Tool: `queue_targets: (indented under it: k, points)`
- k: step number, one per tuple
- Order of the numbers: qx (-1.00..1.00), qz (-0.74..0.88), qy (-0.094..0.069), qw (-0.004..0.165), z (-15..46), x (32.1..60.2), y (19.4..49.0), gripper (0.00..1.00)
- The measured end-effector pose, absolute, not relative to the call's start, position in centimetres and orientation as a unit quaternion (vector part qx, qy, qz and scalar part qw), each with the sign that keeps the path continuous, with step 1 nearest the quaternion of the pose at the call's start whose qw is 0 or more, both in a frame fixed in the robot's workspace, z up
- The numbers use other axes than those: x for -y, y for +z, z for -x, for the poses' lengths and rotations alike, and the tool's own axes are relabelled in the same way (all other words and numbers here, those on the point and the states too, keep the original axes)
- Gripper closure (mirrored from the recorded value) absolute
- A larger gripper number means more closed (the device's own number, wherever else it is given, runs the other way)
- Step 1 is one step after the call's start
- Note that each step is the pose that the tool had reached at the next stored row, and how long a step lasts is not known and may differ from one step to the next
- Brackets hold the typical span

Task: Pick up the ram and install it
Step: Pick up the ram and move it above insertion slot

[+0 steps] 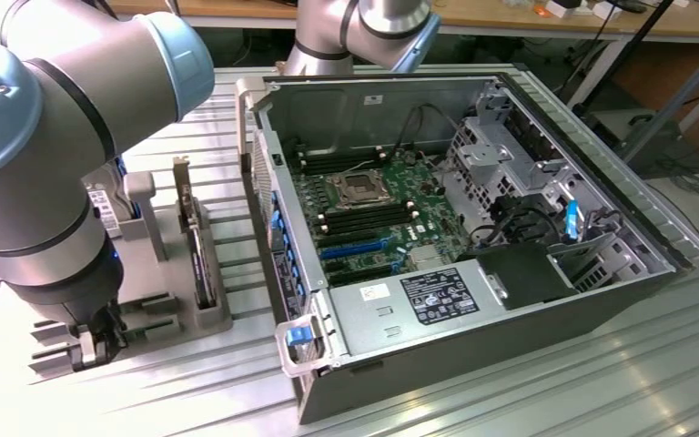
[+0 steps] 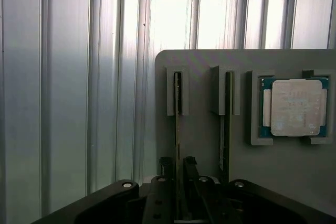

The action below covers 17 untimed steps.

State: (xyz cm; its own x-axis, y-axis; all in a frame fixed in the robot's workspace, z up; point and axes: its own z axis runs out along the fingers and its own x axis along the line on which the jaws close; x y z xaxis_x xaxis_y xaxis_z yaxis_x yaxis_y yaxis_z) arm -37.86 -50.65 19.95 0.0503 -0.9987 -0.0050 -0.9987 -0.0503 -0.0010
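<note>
Biggest thing is the slatted aluminium counter (image 1: 531, 391), which everything sits on. Then there's the grey robot arm (image 1: 46, 155), bulking up the exterior view's left and reaching down over the parts holder. The open PC case (image 1: 471, 364) lies on its side mid-counter with the motherboard facing up.

Just beside the case, on the exterior view's left, is the grey holder (image 1: 143, 305) with boards standing on edge in its slots. The taller dark expansion card (image 1: 186, 228) is in the slot nearer the case. The ram (image 2: 177, 108) is seated upright in the next slot over, on the arm's side. The square silver processor (image 2: 295, 107) lies flat in its own pocket, on the arm's side of the expansion card.

The gripper (image 2: 178, 162) is right down over the ram. Its jaws stand one on each side of the stick's top edge, apart, with a sliver of gap showing, so not clamped on it from what I can see
</note>
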Motion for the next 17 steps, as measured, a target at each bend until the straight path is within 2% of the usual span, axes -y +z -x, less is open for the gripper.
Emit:
queue_targets:
  k: [2,3,17]
  points:
    - [-0.689,0.725,0.001,0.002,37.87,50.65,19.95,0.79]
    - [-0.689,0.725,0.001,0.002,37.87,50.65,19.95,0.86]
    - [-0.689,0.725,0.002,0.002,37.87,50.65,20.52,0.86]
